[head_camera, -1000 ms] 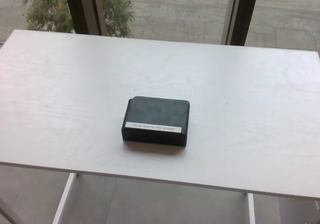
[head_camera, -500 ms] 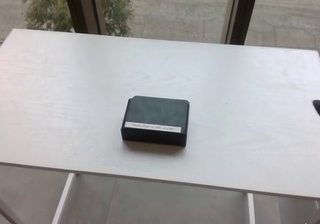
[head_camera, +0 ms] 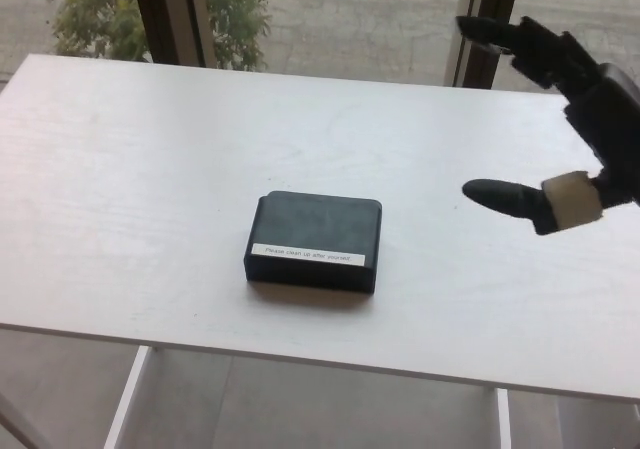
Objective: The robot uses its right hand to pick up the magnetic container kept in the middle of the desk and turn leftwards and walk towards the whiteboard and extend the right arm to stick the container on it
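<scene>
The black magnetic container [head_camera: 313, 241] lies flat at mid-frame on the white worktop [head_camera: 120, 169]. At the right edge, the right hand [head_camera: 575, 129] hovers with fingers [head_camera: 510, 37] spread wide, holding nothing.

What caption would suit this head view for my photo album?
Robot's open right hand reaches in toward a black container lying on a white desk by the window.

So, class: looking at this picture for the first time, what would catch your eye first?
The dark container with a white label strip lies alone mid-desk on the pale desk. To its right, the robot's black right hand hovers open, fingers spread, not touching it. Behind are windows with greenery.
</scene>
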{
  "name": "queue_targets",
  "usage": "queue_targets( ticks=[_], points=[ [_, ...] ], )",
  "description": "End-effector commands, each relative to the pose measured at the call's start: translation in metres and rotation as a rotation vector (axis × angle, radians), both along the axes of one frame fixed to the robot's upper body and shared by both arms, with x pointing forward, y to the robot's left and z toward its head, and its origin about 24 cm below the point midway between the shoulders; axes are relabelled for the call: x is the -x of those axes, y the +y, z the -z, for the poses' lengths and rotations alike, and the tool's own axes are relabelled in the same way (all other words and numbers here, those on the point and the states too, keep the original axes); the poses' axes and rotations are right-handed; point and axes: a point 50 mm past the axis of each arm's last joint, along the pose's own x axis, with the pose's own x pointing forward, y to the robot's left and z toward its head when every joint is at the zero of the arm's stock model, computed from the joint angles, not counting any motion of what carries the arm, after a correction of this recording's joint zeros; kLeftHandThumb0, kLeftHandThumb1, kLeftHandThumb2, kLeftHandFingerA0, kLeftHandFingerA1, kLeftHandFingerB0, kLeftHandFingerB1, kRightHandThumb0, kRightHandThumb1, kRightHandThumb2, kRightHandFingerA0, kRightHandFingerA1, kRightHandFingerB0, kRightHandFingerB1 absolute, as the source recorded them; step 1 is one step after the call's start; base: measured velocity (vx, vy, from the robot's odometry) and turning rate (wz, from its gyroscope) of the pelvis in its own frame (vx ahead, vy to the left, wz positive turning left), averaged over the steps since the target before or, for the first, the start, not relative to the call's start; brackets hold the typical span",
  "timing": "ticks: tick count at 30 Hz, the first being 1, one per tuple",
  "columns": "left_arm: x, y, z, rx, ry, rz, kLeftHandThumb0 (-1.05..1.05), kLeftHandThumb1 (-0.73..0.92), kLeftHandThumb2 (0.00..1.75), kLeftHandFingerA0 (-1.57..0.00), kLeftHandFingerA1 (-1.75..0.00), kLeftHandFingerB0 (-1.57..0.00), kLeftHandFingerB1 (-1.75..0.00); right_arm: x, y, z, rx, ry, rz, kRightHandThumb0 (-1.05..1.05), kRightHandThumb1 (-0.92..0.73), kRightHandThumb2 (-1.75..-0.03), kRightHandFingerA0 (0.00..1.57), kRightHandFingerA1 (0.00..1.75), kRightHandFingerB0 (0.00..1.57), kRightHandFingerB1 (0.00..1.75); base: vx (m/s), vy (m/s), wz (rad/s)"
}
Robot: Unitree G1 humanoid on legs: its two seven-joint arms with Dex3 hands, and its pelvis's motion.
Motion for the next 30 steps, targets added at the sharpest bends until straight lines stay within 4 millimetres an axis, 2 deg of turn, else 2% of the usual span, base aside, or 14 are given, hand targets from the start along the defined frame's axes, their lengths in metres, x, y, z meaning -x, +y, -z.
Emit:
queue_targets(
  ticks=[1,2,5,8,11,12,13,16,20,21,24,25,29,30],
  points=[
    [0.013,0.001,-0.002,-0.007,-0.071,-0.002,0.11,0.59,1.17,-0.95,-0.97,-0.88,-0.91,-0.034,0.007,0.015,0.417,0.369,0.099,-0.67,-0.39,-0.84,0.06,0.51,0.04,0.28,0.00,0.000,0.00],
    [0.015,0.001,0.001,0.003,-0.060,-0.006,0.10,0.58,1.15,-0.96,-0.96,-0.84,-0.89,-0.041,0.020,0.014,0.510,0.406,0.102,-0.77,-0.45,-0.87,0.02,0.31,0.00,0.11,0.00,0.000,0.00],
    [0.016,0.000,0.002,0.008,-0.055,-0.007,0.10,0.58,1.15,-0.96,-0.96,-0.84,-0.89,-0.045,0.026,0.013,0.554,0.425,0.110,-0.77,-0.45,-0.87,0.02,0.31,0.00,0.11,0.00,0.000,0.00],
    [0.018,-0.001,0.004,0.001,-0.043,-0.022,0.11,0.57,1.14,-0.95,-0.95,-0.87,-0.90,-0.054,0.044,0.013,0.727,0.454,0.096,-0.85,-0.46,-0.93,0.01,0.30,0.00,0.04,0.00,0.000,0.00],
    [0.017,-0.001,0.004,-0.001,-0.041,-0.021,0.11,0.57,1.14,-0.95,-0.95,-0.87,-0.90,-0.056,0.046,0.012,0.748,0.467,0.100,-0.85,-0.46,-0.93,0.01,0.30,0.00,0.04,0.00,0.000,0.00],
    [0.016,-0.001,0.003,-0.021,-0.030,-0.023,0.10,0.58,1.15,-0.94,-0.94,-0.87,-0.90,-0.058,0.053,0.012,0.774,0.502,0.103,-0.88,-0.49,-0.92,0.00,0.22,0.00,0.00,0.00,0.000,0.00],
    [0.016,-0.001,0.003,-0.027,-0.027,-0.023,0.10,0.58,1.15,-0.94,-0.94,-0.87,-0.90,-0.059,0.056,0.012,0.782,0.512,0.104,-0.88,-0.49,-0.92,0.00,0.22,0.00,0.00,0.00,0.000,0.00],
    [0.014,0.001,0.004,-0.034,-0.036,-0.022,0.10,0.61,1.14,-0.96,-0.96,-0.87,-0.90,-0.060,0.068,0.018,0.831,0.528,0.102,-0.90,-0.50,-0.93,0.00,0.26,0.00,0.00,0.00,0.000,0.00],
    [0.014,0.001,0.004,-0.033,-0.038,-0.023,0.10,0.61,1.14,-0.96,-0.96,-0.87,-0.90,-0.061,0.070,0.017,0.842,0.540,0.113,-0.90,-0.50,-0.93,0.00,0.26,0.00,0.00,0.00,0.000,0.00],
    [0.012,0.000,0.004,-0.013,-0.053,-0.033,0.09,0.60,1.13,-0.97,-0.97,-0.85,-0.89,-0.064,0.074,0.023,0.837,0.561,0.118,-0.94,-0.51,-0.64,0.00,0.42,0.00,0.18,0.00,0.000,0.00],
    [0.011,0.000,0.004,-0.004,-0.060,-0.037,0.09,0.60,1.13,-0.97,-0.97,-0.85,-0.89,-0.065,0.077,0.026,0.839,0.577,0.126,-0.94,-0.51,-0.64,0.00,0.42,0.00,0.18,0.00,0.000,0.00],
    [0.011,0.000,0.004,0.003,-0.063,-0.037,0.10,0.59,1.15,-0.96,-0.97,-0.85,-0.89,-0.066,0.082,0.030,0.840,0.586,0.130,-0.80,-0.45,-0.92,0.01,0.54,0.00,0.10,0.00,0.000,0.00],
    [0.011,0.000,0.005,0.003,-0.069,-0.024,0.10,0.60,1.15,-0.97,-0.97,-0.86,-0.90,-0.068,0.094,0.039,0.837,0.603,0.133,-0.80,-0.45,-0.92,0.05,0.56,0.00,0.11,0.00,0.000,0.00],
    [0.011,0.000,0.006,0.008,-0.063,-0.018,0.11,0.58,1.15,-0.96,-0.96,-0.84,-0.89,-0.067,0.100,0.043,0.815,0.625,0.132,-0.81,-0.45,-0.88,0.17,0.58,0.03,0.13,0.00,0.000,0.00]
  ],
)
